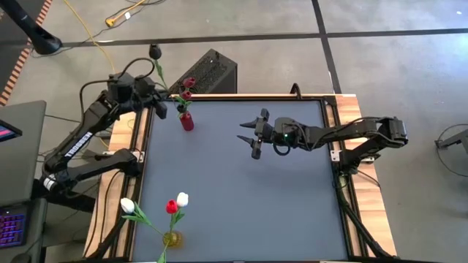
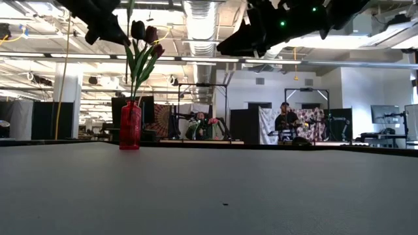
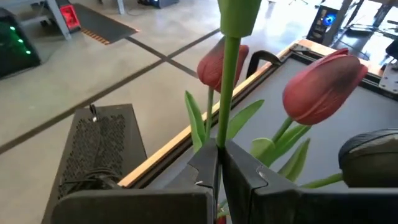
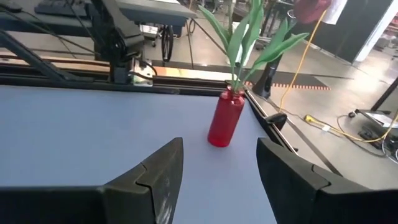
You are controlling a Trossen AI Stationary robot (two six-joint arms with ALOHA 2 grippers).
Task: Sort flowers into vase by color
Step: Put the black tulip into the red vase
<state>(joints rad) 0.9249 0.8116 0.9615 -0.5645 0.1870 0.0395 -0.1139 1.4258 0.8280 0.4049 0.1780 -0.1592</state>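
red vase (image 1: 187, 121), far left of the table (image 1: 241, 183): two red tulips (image 1: 189, 82) in. yellow vase (image 1: 172, 238), near left edge: two white tulips (image 1: 182, 199) and one red tulip (image 1: 171, 207), so sorting looks unfinished. left gripper (image 3: 219, 163), above the red vase, pinches a dark tulip (image 1: 154, 51) by its stem; stem roughly upright, head up. right gripper (image 1: 256, 134), mid-table, fingers wide, empty.
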